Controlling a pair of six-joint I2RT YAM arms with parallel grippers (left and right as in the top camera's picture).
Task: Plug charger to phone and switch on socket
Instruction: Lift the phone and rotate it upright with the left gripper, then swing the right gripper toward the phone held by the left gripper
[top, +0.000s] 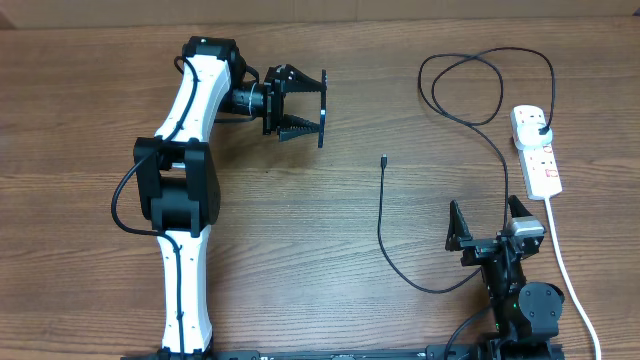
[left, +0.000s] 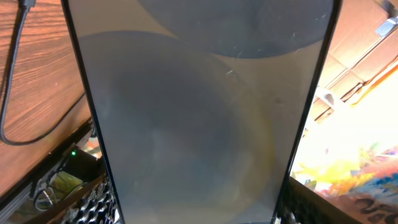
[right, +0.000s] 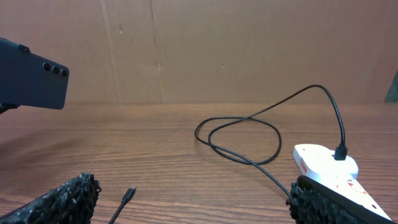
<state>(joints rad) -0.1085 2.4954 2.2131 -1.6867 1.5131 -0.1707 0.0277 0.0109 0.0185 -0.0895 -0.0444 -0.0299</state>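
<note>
My left gripper (top: 303, 104) is shut on the phone (top: 322, 110), holding it on edge above the table at the back left. In the left wrist view the phone (left: 199, 118) fills the picture as a dim grey slab between the fingers (left: 99, 202). The right wrist view shows the phone's dark back (right: 34, 74) with its lenses. The charger's connector tip (top: 384, 160) lies free on the wood, also visible in the right wrist view (right: 127, 195). Its black cable (top: 400, 270) loops to a plug (top: 541, 128) in the white socket (top: 537, 155). My right gripper (top: 490, 222) stands open near the front right, with nothing between its fingers.
The socket's thick white cord (top: 570, 275) runs toward the front edge on the right. A loop of the black cable (top: 470, 90) lies at the back right. A brown wall (right: 199, 50) stands behind the table.
</note>
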